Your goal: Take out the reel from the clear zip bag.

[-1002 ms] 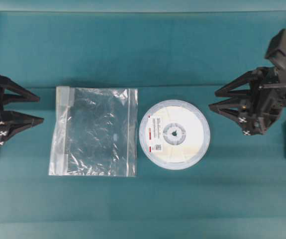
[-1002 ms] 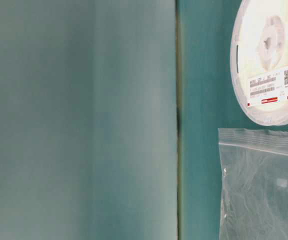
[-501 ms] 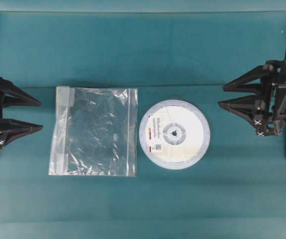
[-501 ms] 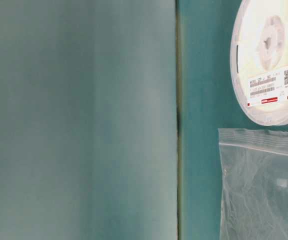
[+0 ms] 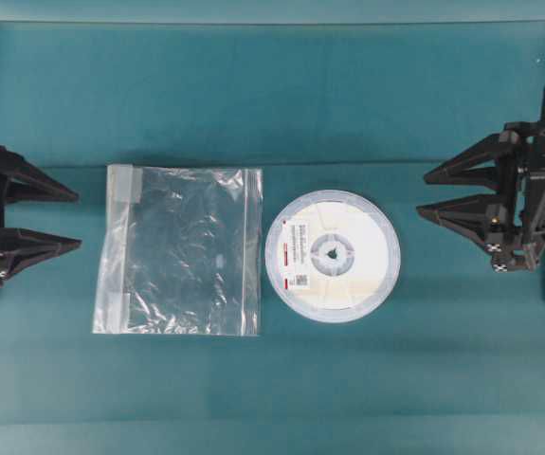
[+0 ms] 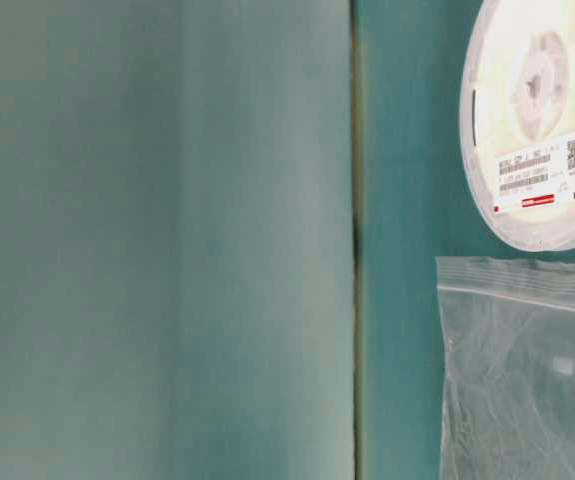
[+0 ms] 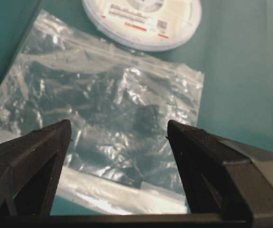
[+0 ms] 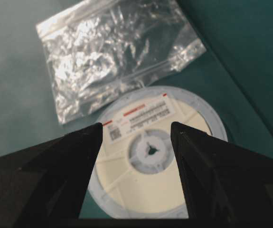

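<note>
I am holding both sets of fingers spread wide with nothing between them: my left gripper (image 5: 33, 217) is sitting at the left edge of the surface (image 5: 272, 104), its fingers (image 7: 41, 152) pointing across the bag, and my right gripper (image 5: 460, 194) is drawing back toward the right edge, its fingers (image 8: 193, 142) aimed at the reel. Compared with a second ago, my right hand is sitting farther from the reel and turned a little, while my left hand is swinging only slightly; neither is touching anything. Just beyond my right fingers, the reel (image 5: 333, 256) is lying flat on the surface with its label (image 5: 298, 254) facing up, fully outside the bag (image 5: 182, 250) and just beside its right edge, with a thin strip of bare surface between them. The bag is lying flat and crumpled, looking empty, its whitish strip (image 5: 122, 248) running along the side nearest my left hand. Neither the reel nor the bag is shifting at all. I am judging that the removal is already done and that my arms are pulling clear to finish, with no further grasp needed.
</note>
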{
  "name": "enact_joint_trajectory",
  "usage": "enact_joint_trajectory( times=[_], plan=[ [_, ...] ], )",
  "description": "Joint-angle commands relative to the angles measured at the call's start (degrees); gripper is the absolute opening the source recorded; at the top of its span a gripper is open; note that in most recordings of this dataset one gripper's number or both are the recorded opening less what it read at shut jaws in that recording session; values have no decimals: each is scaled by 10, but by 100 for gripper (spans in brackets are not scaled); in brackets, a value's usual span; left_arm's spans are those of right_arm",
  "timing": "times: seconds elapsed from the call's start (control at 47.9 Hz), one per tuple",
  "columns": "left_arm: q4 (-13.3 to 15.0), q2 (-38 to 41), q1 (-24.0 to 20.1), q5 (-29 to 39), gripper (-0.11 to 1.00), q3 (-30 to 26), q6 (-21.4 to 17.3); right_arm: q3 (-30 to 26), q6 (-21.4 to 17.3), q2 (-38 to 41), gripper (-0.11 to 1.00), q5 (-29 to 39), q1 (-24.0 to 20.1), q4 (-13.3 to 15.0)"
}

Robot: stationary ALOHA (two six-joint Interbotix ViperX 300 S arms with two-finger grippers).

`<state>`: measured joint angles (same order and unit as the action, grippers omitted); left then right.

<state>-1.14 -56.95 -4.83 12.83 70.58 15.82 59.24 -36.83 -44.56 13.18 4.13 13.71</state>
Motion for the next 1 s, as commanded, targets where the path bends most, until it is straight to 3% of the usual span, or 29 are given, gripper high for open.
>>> enact_joint_trajectory(
  times=[0.0,0.981],
  plan=[
    [-1,4,1,-4,88,-14,-1,-3,8,2,77,-2,-2,1],
    [-1,4,1,-6,88,-15,-2,-3,7,3,77,-2,-8,2]
  ],
)
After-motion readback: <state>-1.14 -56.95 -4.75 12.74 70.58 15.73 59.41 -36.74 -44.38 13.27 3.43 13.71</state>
